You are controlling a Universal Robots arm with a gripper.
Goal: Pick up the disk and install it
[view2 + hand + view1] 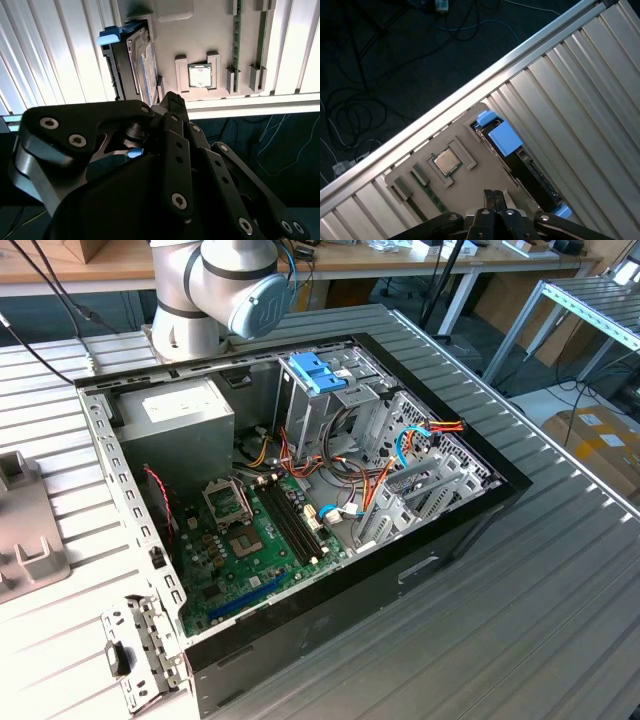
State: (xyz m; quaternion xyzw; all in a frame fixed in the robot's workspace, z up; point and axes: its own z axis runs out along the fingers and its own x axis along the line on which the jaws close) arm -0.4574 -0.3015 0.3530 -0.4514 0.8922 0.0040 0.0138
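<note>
The disk (527,172) stands on edge in a slot of a grey holder plate (470,185), dark metal between bright blue rails with a blue end tab (487,119). The second wrist view also has the disk (132,65) and its blue tab (114,35). My gripper (494,196) hovers over the holder plate, beside the disk and apart from it. Its black fingertips are pressed together with nothing between them, as the second wrist view of the gripper (172,99) confirms.
The holder also carries a processor chip (447,162) and a memory stick (432,200), near the table's edge above a cabled floor. The open computer case (440,540) lies mid-table, with a grey power-supply box (185,425), a pale blue latch (318,370) and the motherboard (250,540).
</note>
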